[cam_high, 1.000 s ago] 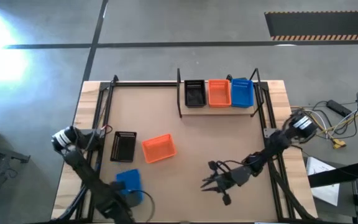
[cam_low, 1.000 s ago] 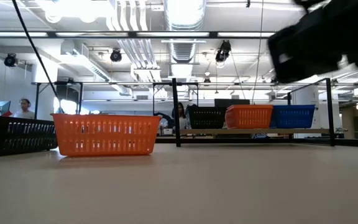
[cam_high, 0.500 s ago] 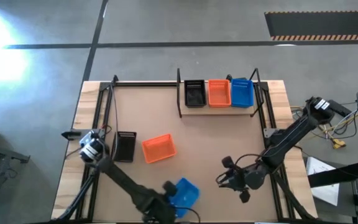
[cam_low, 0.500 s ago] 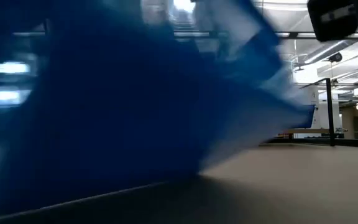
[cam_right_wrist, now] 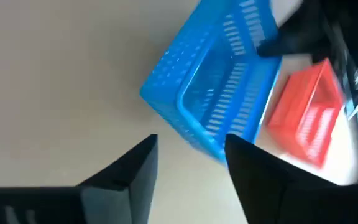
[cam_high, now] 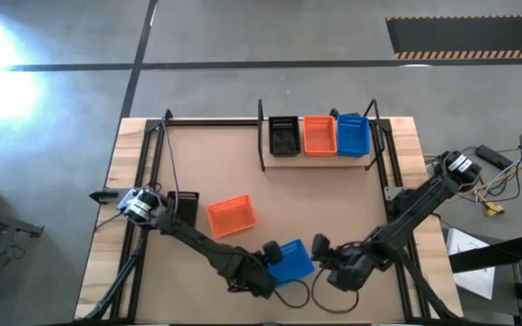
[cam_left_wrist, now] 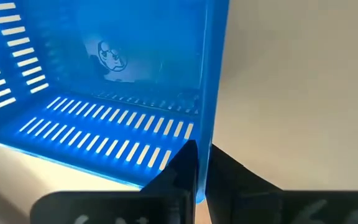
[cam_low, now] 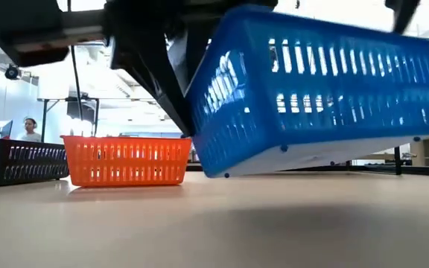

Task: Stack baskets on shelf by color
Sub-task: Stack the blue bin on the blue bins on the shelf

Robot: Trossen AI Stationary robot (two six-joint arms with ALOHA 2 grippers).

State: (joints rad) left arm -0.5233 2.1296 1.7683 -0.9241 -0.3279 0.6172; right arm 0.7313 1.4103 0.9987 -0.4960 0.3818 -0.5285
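Left gripper (cam_high: 265,263), clamped on the blue basket (cam_high: 290,260) wall, has swung it along the table's near edge (now tilted, airborne) toward the spread, empty right gripper (cam_high: 320,251): handover likely

Evenly bright over the tabletop (cam_high: 243,167) from above, with a blown-out white glare patch on the concrete floor (cam_high: 7,54) at upper left. Backlit at table height by ceiling lights (cam_low: 136,67); soft shadow spread beneath the lifted blue basket (cam_low: 315,93). Soft and smeared through the right wrist camera, the orange basket (cam_right_wrist: 306,112) washed out near a bright corner. Sharper through the left wrist camera.
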